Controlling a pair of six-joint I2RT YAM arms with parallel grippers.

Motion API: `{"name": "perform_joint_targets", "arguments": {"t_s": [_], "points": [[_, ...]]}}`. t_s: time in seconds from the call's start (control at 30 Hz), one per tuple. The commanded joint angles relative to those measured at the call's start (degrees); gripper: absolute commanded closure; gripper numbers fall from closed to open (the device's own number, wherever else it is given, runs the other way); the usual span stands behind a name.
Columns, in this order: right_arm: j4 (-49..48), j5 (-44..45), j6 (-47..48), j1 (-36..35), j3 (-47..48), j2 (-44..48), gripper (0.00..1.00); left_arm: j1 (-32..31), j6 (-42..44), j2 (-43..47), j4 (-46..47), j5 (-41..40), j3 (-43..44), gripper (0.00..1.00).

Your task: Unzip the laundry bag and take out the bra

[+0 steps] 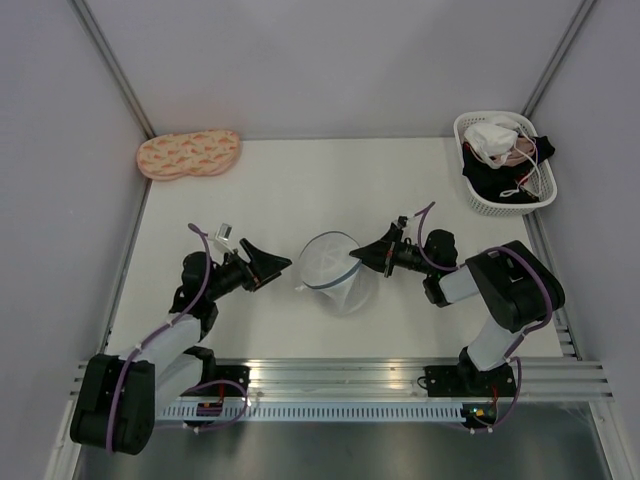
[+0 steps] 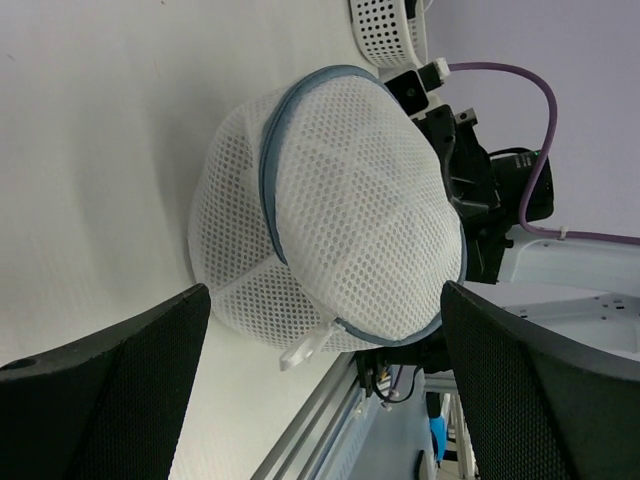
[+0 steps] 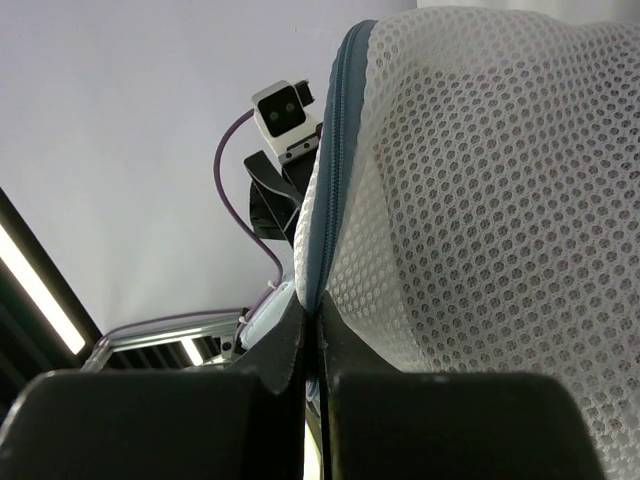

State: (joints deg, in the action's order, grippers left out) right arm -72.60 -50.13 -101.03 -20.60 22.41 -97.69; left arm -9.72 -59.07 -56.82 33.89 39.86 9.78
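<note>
R tool point(image 3: 312, 325): shut, pinching the blue-grey rim of laundry bag point(image 3: 480, 200), mesh dome bulging just above it. L tool point(image 1: 268, 265): wide open, bag just ahead betw. its jaws, not touching, white tab point(image 2: 305, 350) on bag's near side. Bag sits on bench point(image 1: 300, 180) betw. both tools. Far behind R tool: white basket point(image 1: 500, 165) w/ clothes. Far off L tool's left: peach pad point(image 1: 188, 155).
</note>
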Motion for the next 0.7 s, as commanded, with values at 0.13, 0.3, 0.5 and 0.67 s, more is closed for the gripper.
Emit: {"name": "perform_joint_targets", "arguments": {"t_s": [0.13, 0.3, 0.5, 0.67], "points": [[-28.1, -2.3, -0.9, 0.4, 1.4, 1.6, 1.0, 0.0, -1.3, -10.0, 6.2, 0.6, 2.8, 0.0], [-28.1, -2.7, -1.4, 0.3, 1.5, 2.5, 1.0, -0.9, -13.9, -23.1, 24.8, 4.6, 2.9, 0.0], [-28.0, -2.8, -1.4, 0.4, 1.1, 2.9, 1.0, -2.6, -27.2, -32.6, 48.1, 3.8, 3.0, 0.0], [-28.0, -2.4, -1.4, 0.4, 1.1, 3.2, 0.99, -7.7, -32.9, -39.6, 51.7, 3.4, 6.4, 0.0]]}}
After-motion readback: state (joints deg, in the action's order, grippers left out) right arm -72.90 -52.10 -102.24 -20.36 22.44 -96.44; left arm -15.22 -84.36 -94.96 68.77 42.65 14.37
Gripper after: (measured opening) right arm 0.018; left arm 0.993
